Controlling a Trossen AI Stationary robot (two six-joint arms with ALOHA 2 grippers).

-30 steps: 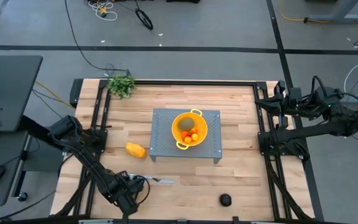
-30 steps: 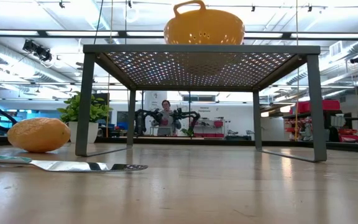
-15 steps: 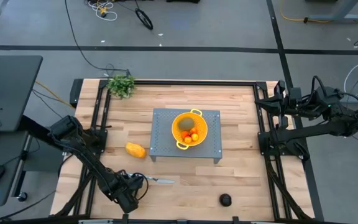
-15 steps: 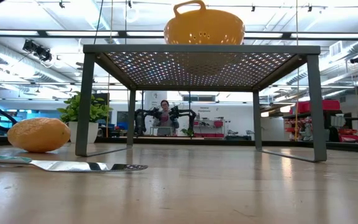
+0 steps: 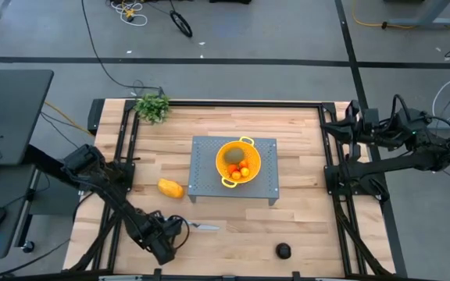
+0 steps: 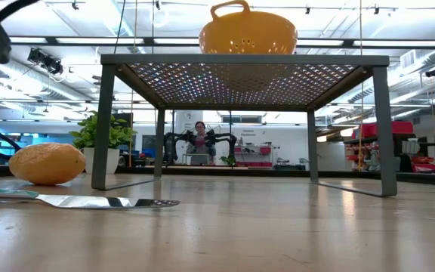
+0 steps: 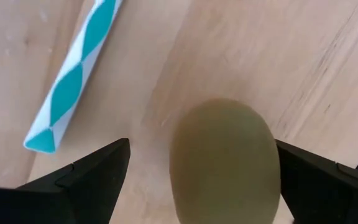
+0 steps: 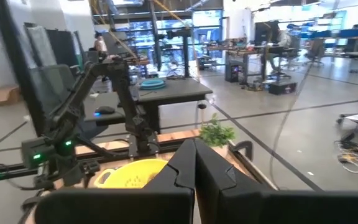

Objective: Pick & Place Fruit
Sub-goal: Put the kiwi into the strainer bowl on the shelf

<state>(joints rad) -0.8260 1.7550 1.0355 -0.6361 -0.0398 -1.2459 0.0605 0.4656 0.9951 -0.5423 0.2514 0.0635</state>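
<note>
The left end effector (image 7: 197,171), fingers spread wide and empty, hovers over a brownish-green kiwi (image 7: 224,158) lying on the surface beside the knife (image 5: 200,227), so the grasp step is in hand; next it probably should lower and close around it.

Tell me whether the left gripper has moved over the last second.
Yes. In the high view the left gripper has shifted slightly toward the grey rack, along the knife; its open fingers now straddle a brownish-green kiwi.
</note>
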